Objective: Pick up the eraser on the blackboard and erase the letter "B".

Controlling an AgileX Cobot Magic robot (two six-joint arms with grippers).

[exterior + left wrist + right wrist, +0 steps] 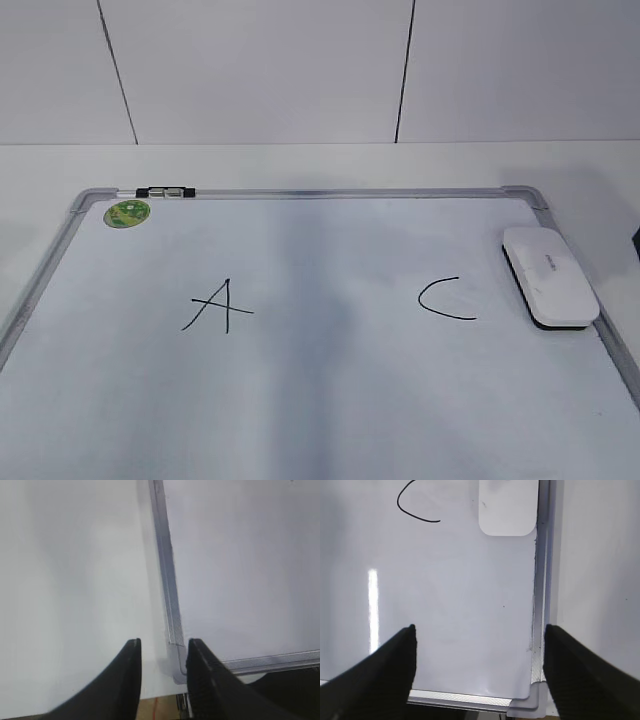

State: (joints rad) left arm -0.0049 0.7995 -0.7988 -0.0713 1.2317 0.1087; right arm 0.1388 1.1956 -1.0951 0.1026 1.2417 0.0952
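The whiteboard (330, 400) is being shown lying flat, with only "A" (217, 305) and "C" (445, 299) written; no "B" is being seen. The eraser (549, 275) is being rested by its right frame edge. The left gripper (162, 667) is being held narrowly parted, the right gripper (479, 652) spread wide, both empty.

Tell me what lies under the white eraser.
The white rounded plastic eraser lies flat on the white dry-erase board, beside its right frame edge. Only a thin black felt strip shows beneath it; any board marks under it are hidden.
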